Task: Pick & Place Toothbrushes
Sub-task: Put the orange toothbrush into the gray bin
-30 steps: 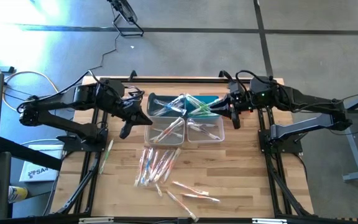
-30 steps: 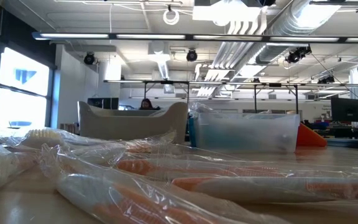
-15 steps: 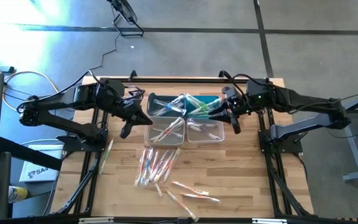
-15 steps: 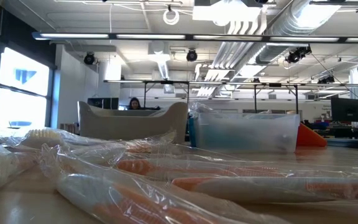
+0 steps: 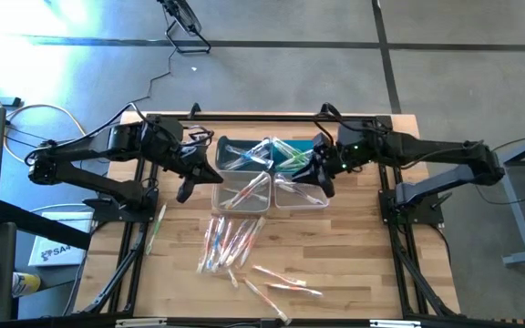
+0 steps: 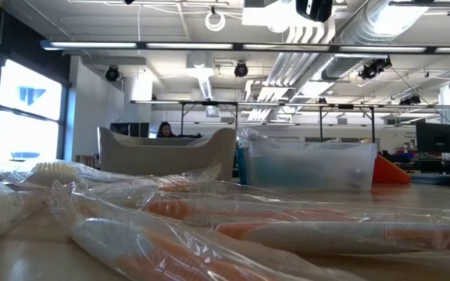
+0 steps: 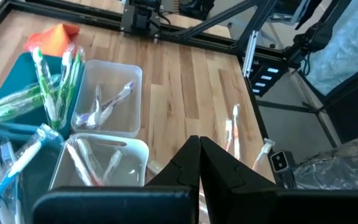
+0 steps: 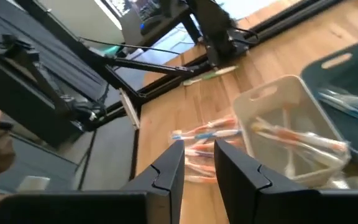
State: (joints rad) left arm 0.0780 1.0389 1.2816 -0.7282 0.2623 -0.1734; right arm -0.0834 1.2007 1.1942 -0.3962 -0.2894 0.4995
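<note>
Nearest, at table's front edge: loose wrapped toothbrushes [image 5: 281, 290] scattered on the wood table [image 5: 354, 264], w/ a denser pile [image 5: 229, 243] just behind, filling the low view's foreground [image 6: 209, 226]. One green-handled brush [image 5: 156, 228] lying apart by the L frame rail. Mid-table: two clear bins [image 5: 242, 189] side by side, each w/ a few brushes inside; teal bins [image 5: 294, 150] behind them holding green and blue brushes. Orange cloth [image 7: 58, 37] past the teal bin in L wrist view. Left gripper [image 5: 183, 191] parked just beside the L clear bin, fingers pressed together [image 7: 199, 163], nothing held. Right gripper [image 5: 324, 187] over the R clear bin's far-right edge, fingers [image 8: 169, 165] a narrow gap apart, nothing visible btwn them. Farther off, beyond the table in the low view: a person [image 6: 165, 129] behind a partition.
</note>
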